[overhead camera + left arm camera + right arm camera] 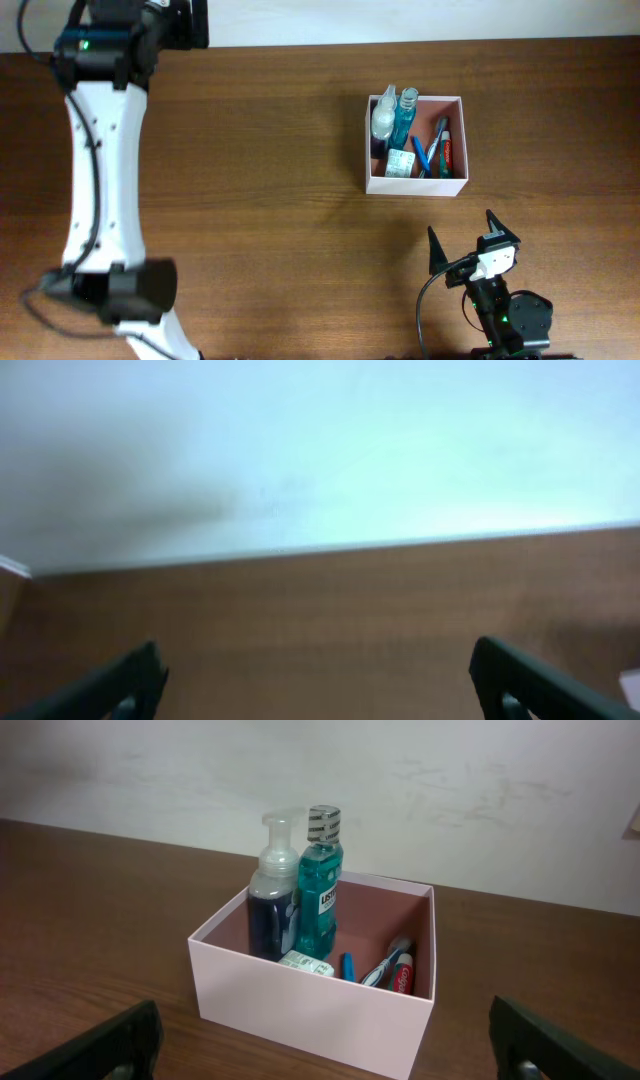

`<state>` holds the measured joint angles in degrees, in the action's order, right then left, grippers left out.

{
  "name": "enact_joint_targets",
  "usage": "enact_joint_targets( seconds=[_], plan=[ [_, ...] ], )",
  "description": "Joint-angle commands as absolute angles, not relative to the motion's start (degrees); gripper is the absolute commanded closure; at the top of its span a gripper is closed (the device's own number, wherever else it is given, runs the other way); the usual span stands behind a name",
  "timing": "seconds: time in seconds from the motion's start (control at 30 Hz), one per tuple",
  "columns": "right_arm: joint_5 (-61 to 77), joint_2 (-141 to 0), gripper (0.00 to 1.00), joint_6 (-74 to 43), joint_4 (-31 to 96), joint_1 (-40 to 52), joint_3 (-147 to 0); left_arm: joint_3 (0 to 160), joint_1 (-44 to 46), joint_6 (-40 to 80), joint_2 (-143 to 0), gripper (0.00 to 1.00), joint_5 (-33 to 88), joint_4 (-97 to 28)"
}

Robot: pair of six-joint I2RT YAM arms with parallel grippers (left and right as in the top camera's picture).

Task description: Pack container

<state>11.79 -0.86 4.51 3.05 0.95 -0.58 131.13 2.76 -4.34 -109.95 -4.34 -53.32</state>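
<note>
On the bench, the container already holds two bottles and tubes (packing looks finished, or nearly). The right tool stands near it, the left tool well apart from it; both are spread open and empty.

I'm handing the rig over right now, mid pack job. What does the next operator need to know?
Left gripper: open, empty, facing the wall.
Right gripper: open, empty, on the near side of the container, pointing at it.
Container: upright on the table.
Done: pump bottle and mouthwash bottle stand inside; green-and-white packet and toothpaste tube lie inside.
Left: no loose item in view; probably just confirm that packing is complete.
</note>
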Motion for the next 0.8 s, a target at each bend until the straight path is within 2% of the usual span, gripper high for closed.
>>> enact_joint_targets(
  seconds=[0.0, 0.47, 0.77],
  plan=[
    [11.31, -0.73, 0.01, 4.25, 3.46, 1.54, -0.34, 118.93, 2.46, -6.13, -100.77, 0.00, -2.28, -46.48],
    [11.31, -0.73, 0.01, 4.25, 3.46, 1.54, -0.34, 76.88, 2.31, -5.82, -72.38, 0.01, -0.56, -23.57],
    [11.31, -0.73, 0.01, 4.25, 3.46, 1.54, -0.34, 50.13, 2.31, -5.17, -53.56, 0.01, 2.07, -2.98]
  ],
)
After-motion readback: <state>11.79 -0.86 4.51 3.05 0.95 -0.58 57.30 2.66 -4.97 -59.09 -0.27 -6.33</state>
